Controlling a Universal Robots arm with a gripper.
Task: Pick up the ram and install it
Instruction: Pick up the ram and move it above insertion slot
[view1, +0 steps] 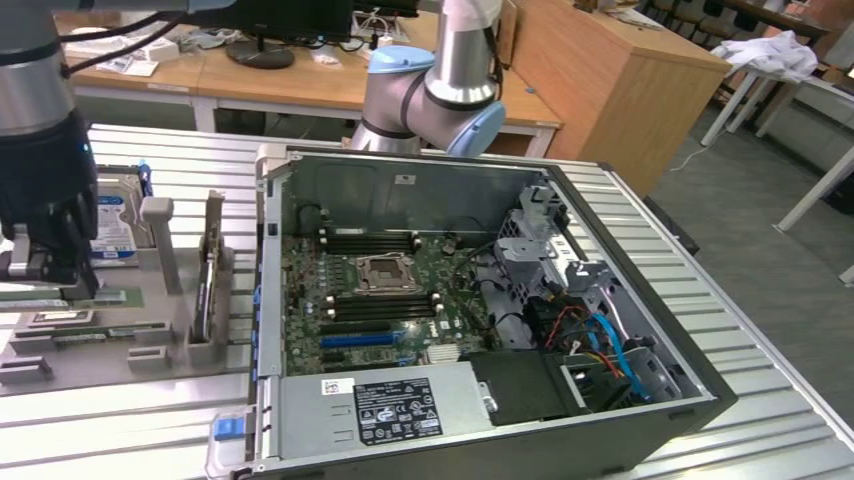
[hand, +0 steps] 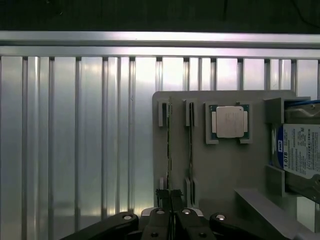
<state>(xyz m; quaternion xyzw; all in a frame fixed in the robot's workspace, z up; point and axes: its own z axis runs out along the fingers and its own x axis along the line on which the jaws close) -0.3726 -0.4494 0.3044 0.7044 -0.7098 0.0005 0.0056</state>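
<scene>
The ram (hand: 169, 145) is held on edge above the slots of a grey holder plate (hand: 220, 170), seen as a thin green line. My gripper (hand: 169, 194) is shut on its near end, one finger on each side of the board. A second stick of the same kind (hand: 190, 145) stands in the neighbouring slots. In the exterior view my gripper (view1: 54, 282) reaches down over the holder at the exterior view's left, where the green edge of the ram (view1: 114, 297) shows beside it. The open computer case (view1: 274, 300) lies to the exterior view's right, with black memory slots (view1: 380, 243) on its motherboard.
A square silver processor chip (hand: 230, 121) sits in a pocket of the holder next to the sticks. A hard drive (hand: 300, 152) stands at the holder's far side. All of it rests on a ribbed metal table (view1: 747, 330). Wooden desks (view1: 267, 80) stand behind.
</scene>
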